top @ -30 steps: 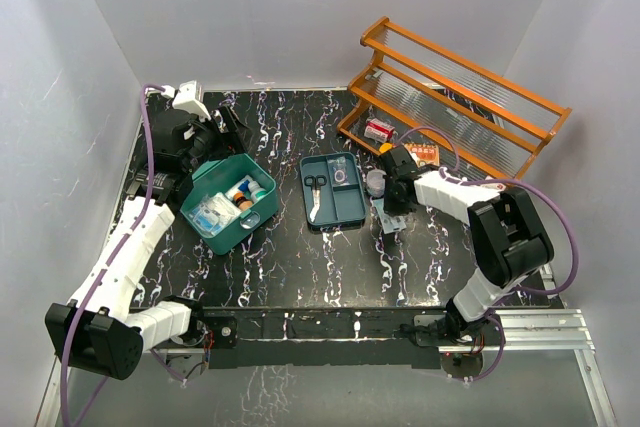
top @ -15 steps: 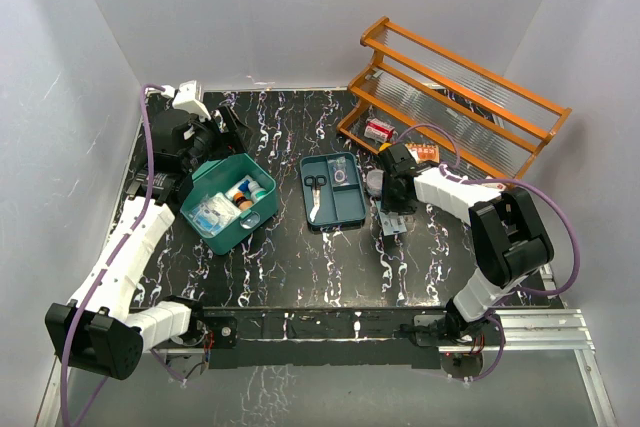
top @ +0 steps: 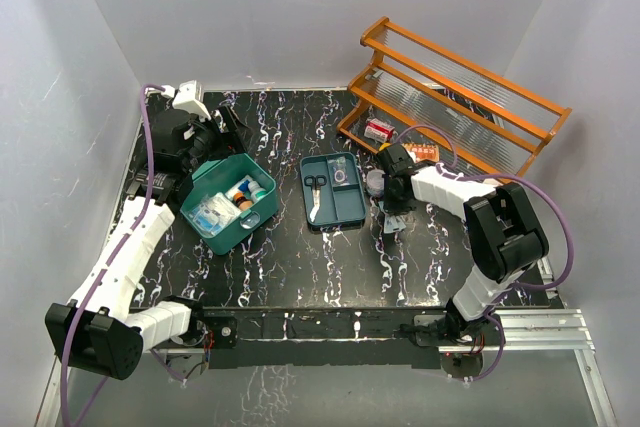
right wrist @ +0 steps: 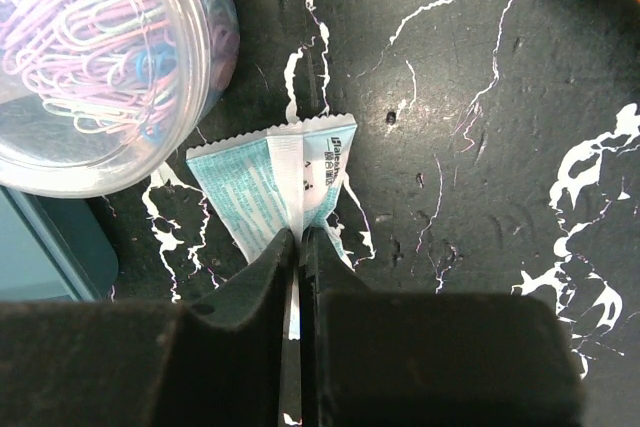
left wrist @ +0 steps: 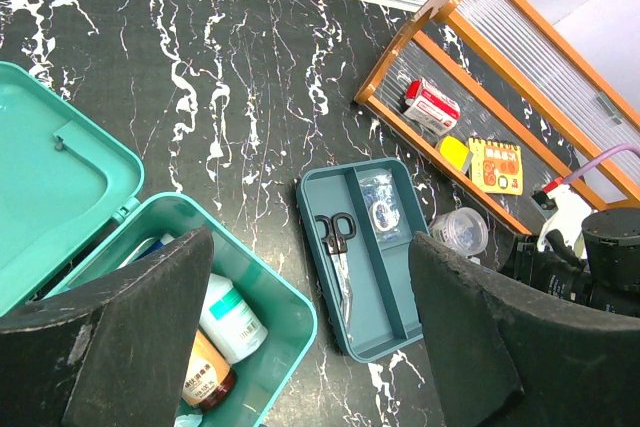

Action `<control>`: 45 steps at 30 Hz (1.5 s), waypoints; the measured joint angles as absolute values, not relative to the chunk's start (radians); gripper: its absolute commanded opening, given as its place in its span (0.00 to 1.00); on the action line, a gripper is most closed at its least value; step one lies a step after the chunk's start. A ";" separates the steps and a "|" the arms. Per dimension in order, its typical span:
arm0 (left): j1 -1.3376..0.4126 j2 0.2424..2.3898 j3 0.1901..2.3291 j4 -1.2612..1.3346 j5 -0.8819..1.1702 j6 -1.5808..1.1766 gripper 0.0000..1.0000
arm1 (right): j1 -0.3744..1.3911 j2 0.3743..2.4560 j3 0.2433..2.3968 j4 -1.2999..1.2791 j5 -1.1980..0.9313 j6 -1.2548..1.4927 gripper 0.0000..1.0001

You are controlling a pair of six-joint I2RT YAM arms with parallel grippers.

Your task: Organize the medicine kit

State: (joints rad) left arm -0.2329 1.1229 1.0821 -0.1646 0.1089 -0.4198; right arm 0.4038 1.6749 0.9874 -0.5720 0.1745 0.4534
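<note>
From above: medicine kit [top: 228,205] open on the left half of the desk [top: 300,257], lid tipped back. Insert tray [top: 332,190] out of it, lying apart to its right, scissors [top: 315,185] inside. Beyond the tray, a jar of paper clips [top: 376,183], then the orange rack [top: 450,97]. Left jaws hanging above the kit's far side; right jaws down just beside the jar.

Left wrist: left jaws spread wide, nothing between them. Below, the kit's rim [left wrist: 290,297], 2 bottles [left wrist: 232,317] inside.

Right wrist: right jaws pinched tight on a blue-and-white sachet [right wrist: 285,182] on the desk, beside the jar.
</note>
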 measured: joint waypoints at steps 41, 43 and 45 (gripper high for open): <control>-0.233 1.124 1.082 -0.165 0.113 -0.420 0.78 | 0.569 1.840 1.291 -0.595 0.055 0.657 0.04; -0.233 1.124 1.082 -0.165 0.113 -0.420 0.78 | 0.569 1.867 1.301 -0.595 0.070 0.656 0.05; -0.233 1.124 1.082 -0.165 0.113 -0.420 0.78 | 0.570 1.883 1.306 -0.596 0.080 0.656 0.08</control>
State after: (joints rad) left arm -0.2329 1.1240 1.0821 -0.1650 0.1131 -0.4198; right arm 0.5705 1.8832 1.3056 -0.5957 0.0799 0.6556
